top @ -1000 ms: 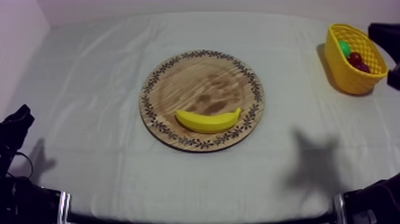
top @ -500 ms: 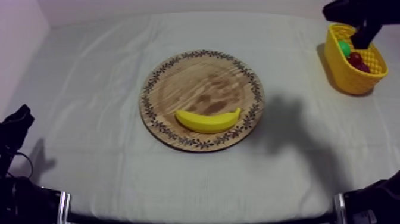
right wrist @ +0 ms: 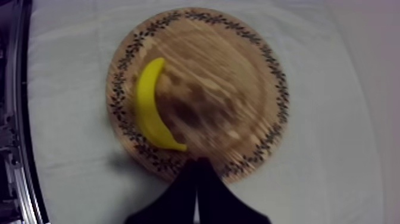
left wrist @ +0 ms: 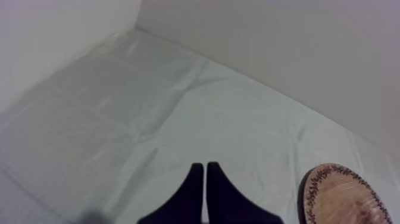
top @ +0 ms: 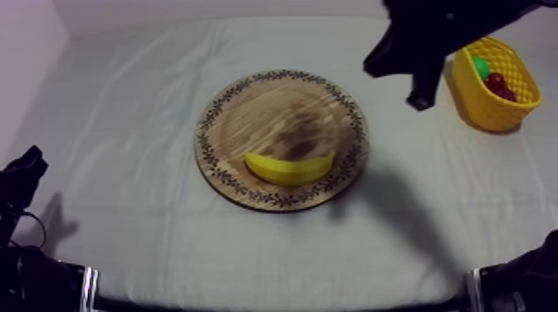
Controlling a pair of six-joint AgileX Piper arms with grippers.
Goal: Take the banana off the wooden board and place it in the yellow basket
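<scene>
The yellow banana (top: 291,168) lies on the front part of the round wooden board (top: 274,104) in the middle of the table. My right gripper (top: 419,101) hangs high between the board and the yellow basket (top: 490,112), which stands at the far right. In the right wrist view its fingers (right wrist: 196,162) lie together as a narrow wedge at the board's rim (right wrist: 262,152), apart from the banana (right wrist: 152,107). My left gripper (top: 25,166) rests at the left edge, shut, its wedge (left wrist: 205,170) over bare cloth.
A green fruit (top: 480,66) and a small red fruit (top: 498,83) lie in the basket. The board's edge (left wrist: 345,196) shows beyond the left fingers. A wall runs along the table's back and left.
My right arm has swung in from the upper right, past the basket, toward the board. Its shadow has slid left to the cloth beside the board. Banana, board, basket and left arm are unmoved.
</scene>
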